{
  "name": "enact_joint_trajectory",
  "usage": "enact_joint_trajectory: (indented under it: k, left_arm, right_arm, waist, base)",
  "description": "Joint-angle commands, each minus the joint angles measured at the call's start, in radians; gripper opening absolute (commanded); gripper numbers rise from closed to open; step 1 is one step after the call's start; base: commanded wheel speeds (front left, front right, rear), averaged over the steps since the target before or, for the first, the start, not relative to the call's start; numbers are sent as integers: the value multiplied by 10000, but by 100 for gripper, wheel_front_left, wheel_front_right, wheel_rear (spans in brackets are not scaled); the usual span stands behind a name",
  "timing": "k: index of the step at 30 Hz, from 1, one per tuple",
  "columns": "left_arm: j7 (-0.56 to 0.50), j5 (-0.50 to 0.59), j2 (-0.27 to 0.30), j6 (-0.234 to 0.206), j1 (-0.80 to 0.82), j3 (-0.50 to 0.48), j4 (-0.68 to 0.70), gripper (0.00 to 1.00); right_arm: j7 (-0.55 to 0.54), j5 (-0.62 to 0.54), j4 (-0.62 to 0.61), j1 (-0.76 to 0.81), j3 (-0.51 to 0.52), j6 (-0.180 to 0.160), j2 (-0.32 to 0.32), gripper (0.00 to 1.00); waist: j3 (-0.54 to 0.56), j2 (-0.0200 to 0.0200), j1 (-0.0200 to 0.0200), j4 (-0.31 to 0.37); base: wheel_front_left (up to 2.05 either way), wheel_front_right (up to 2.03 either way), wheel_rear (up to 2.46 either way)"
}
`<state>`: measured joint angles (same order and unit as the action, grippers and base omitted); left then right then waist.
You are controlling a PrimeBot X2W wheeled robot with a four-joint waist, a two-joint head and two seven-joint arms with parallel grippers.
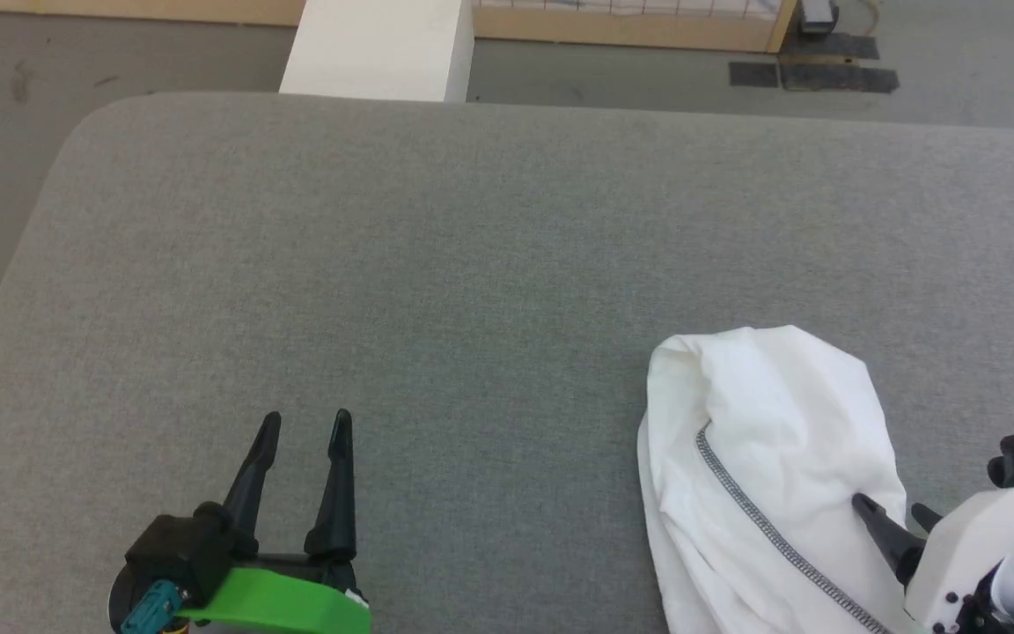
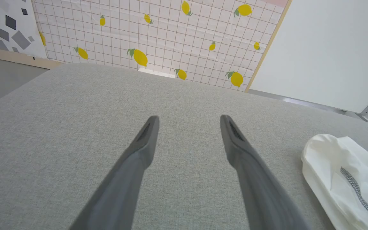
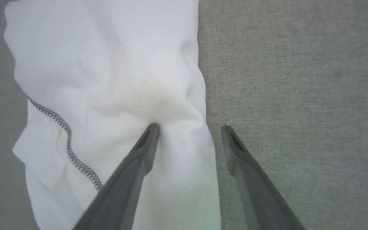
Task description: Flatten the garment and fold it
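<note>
The garment [image 1: 771, 458] is a white, thin-fabric bundle with a dark stitched seam, lying crumpled at the near right of the grey padded table [image 1: 472, 246]. My right gripper [image 1: 890, 506] stands open at its right edge. In the right wrist view one finger [image 3: 145, 143] presses into the cloth, the other hangs over bare table, and a ridge of garment [image 3: 107, 80] lies between them, under the right gripper [image 3: 189, 129]. My left gripper [image 1: 305, 421] is open over bare table, well to the left of the garment. Between its fingers the left gripper [image 2: 188, 118] holds nothing, and the garment [image 2: 347, 172] lies off to the right.
A rigid white box [image 1: 379, 48] stands on the floor beyond the table's far edge. The table's rounded far-left corner [image 1: 102, 114] drops to grey floor. A lemon-patterned wall panel [image 2: 171, 38] rises behind. Dark floor mats [image 1: 811, 75] lie at the far right.
</note>
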<state>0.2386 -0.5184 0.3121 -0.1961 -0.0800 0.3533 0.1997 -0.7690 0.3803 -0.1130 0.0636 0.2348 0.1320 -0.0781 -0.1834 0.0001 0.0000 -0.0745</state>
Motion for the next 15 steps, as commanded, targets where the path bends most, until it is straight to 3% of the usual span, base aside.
enact_joint_trajectory:
  k: [1,8,9,10,11,15]
  left_arm:
    - [-21,128,68,-43,176,-17,17,100]
    - [-92,146,62,-58,318,62,43,100]
    - [-107,149,57,-52,342,86,39,100]
    - [-122,151,51,-38,378,116,35,100]
    - [-130,153,45,-35,402,133,29,100]
    - [-122,150,30,-53,415,153,35,100]
  right_arm:
    - [65,71,186,-244,-9,-13,42,100]
    - [-20,92,1602,-802,91,-13,120,100]
    - [-34,91,1718,-849,102,-13,131,66]
    - [-17,106,1806,-906,116,-13,147,22]
    - [-31,116,1844,-929,88,-13,157,0]
    - [-117,202,1722,-970,26,-13,117,0]
  waist:
    - [-180,-1,0,-164]
    - [-333,-1,0,-271]
    - [-334,-1,0,-279]
    - [-330,-1,0,-287]
    - [-316,-1,0,-285]
    - [-233,-1,0,-184]
  base:
    - [0,0,0]
    - [0,0,0]
    - [0,0,0]
    - [0,0,0]
    - [0,0,0]
    - [0,0,0]
